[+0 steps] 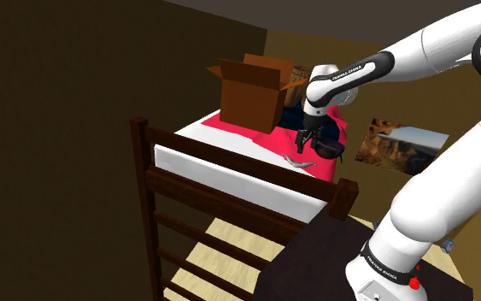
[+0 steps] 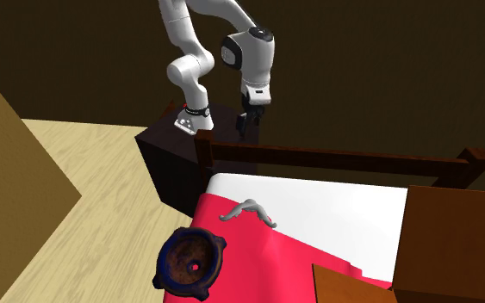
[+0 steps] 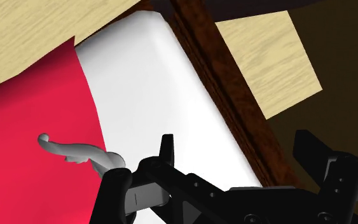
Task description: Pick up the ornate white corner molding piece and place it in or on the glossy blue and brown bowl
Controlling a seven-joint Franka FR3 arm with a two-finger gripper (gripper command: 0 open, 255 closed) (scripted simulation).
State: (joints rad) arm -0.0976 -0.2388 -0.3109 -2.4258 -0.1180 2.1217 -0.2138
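1. Progress: nothing grasped yet. Gripper (image 2: 246, 125) spread and empty, upper middle of the second exterior view.
2. Pale molding piece (image 2: 251, 209) lying mid-frame at the red cover (image 2: 249, 250) edge; bowl (image 2: 167, 258) lower left, near it.
3. Left to do: descend, grasp, carry, release.
4. Wooden bed rail (image 2: 335, 157) close below the hand; cardboard box (image 1: 251, 94) apart, probably no obstacle.

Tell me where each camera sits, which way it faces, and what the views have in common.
Shoulder view: beside the stand, looking over the bed's wooden rail toward the cardboard box; arm and gripper show.
Second exterior view: above the bed's opposite side, facing back at arm and stand; cardboard box nearest.
Wrist view: on the hand, looking down at the mattress edge; open black fingers show.
Shared: all three show the pale molding on the red cover.
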